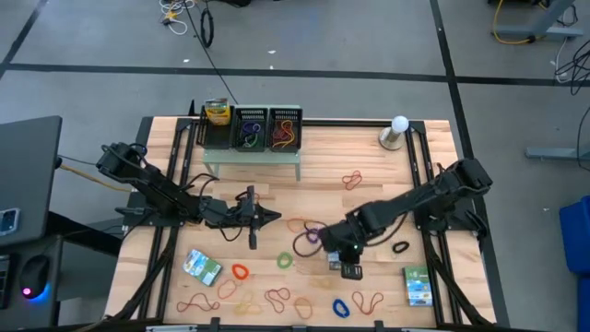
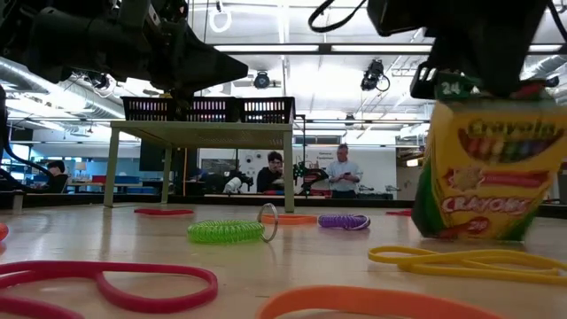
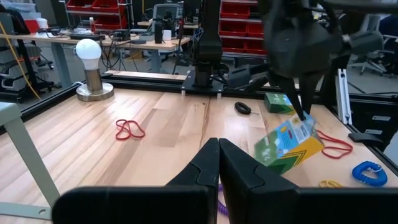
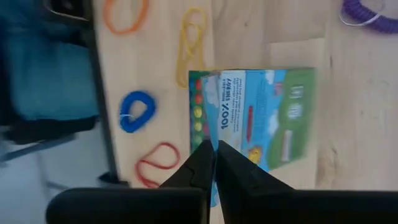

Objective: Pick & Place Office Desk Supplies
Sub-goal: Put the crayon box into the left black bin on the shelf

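**A:** Where are your grippers, and what do they hold?

**B:** My right gripper (image 1: 345,266) hangs over the near middle of the table (image 1: 369,198), toward its front edge. Its fingers are pinched tight on the top edge of a crayon box (image 2: 490,168), which hangs tilted above the wood with one lower corner down at the boards; whether it touches them I cannot tell. My left gripper (image 1: 269,218) is closed on nothing and hovers in front of the pale-green shelf (image 1: 252,158).

**A:** How much room is there around the box?

**B:** It is crowded. A purple coil (image 1: 309,238) and a green coil (image 1: 285,261) lie beside it on the shelf side. Toward the front edge lie a blue coil (image 4: 137,112), a yellow band (image 4: 193,38), a red band (image 4: 158,164) and an orange band (image 4: 125,13), all near the rim. The most open wood is the strip between the shelf and my right arm, with only a red band (image 3: 129,129) lying in it.

**A:** And the other supplies?

**B:** A second packet (image 1: 418,285) lies flat by the right front corner, near the rail. A third packet (image 1: 202,267) lies at the left front, with an orange loop (image 1: 241,272) just beside it. A black band (image 1: 400,247) sits right of my right gripper. On the shelf, two mesh trays (image 1: 266,130) hold bands.
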`<action>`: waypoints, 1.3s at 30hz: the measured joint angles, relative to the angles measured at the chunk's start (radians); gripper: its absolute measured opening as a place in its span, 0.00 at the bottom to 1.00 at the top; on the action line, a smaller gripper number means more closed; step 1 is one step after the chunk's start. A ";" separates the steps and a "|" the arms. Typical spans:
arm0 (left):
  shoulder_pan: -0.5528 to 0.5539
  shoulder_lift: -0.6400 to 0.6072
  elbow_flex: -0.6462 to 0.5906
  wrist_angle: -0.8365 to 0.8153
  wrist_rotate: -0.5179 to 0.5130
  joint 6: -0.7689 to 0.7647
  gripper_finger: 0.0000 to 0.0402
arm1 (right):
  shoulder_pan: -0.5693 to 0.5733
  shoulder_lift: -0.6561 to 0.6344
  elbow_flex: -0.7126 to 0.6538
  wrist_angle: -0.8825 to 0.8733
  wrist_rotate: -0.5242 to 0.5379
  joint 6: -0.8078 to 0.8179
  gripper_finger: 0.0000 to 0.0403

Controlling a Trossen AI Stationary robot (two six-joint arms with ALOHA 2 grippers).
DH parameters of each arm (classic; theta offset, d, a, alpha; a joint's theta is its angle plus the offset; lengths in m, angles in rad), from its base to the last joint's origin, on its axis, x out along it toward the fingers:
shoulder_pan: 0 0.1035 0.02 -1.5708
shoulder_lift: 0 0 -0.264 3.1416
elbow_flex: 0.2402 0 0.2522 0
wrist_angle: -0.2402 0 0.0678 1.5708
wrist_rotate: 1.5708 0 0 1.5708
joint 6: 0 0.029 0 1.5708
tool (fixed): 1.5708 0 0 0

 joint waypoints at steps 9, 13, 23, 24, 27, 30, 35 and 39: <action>0.000 0.000 0.000 -0.009 0.000 0.000 0.03 | -0.070 -0.005 0.000 0.034 -0.131 -0.031 0.04; 0.000 0.000 0.000 -0.009 0.000 0.000 0.03 | -0.084 -0.005 0.000 0.055 -0.168 -0.028 0.04; 0.000 0.000 0.000 -0.008 0.000 0.000 0.03 | -0.122 -0.005 0.000 0.050 -0.151 -0.015 0.04; 0.000 0.000 0.000 -0.009 0.000 0.000 0.03 | -0.123 -0.005 0.000 0.050 -0.150 -0.015 0.05; 0.000 0.000 0.000 -0.008 0.000 0.000 0.03 | -0.126 -0.005 0.000 0.050 -0.149 -0.008 0.05; 0.000 0.000 0.000 -0.008 0.000 -0.001 0.03 | -0.126 -0.005 0.000 0.061 -0.151 0.012 0.05; 0.000 0.000 0.000 -0.008 0.000 -0.001 0.03 | -0.127 -0.005 0.000 0.120 -0.153 0.035 0.05; 0.000 0.000 0.000 -0.008 0.000 -0.001 0.03 | -0.129 -0.005 0.000 0.145 -0.152 0.038 0.05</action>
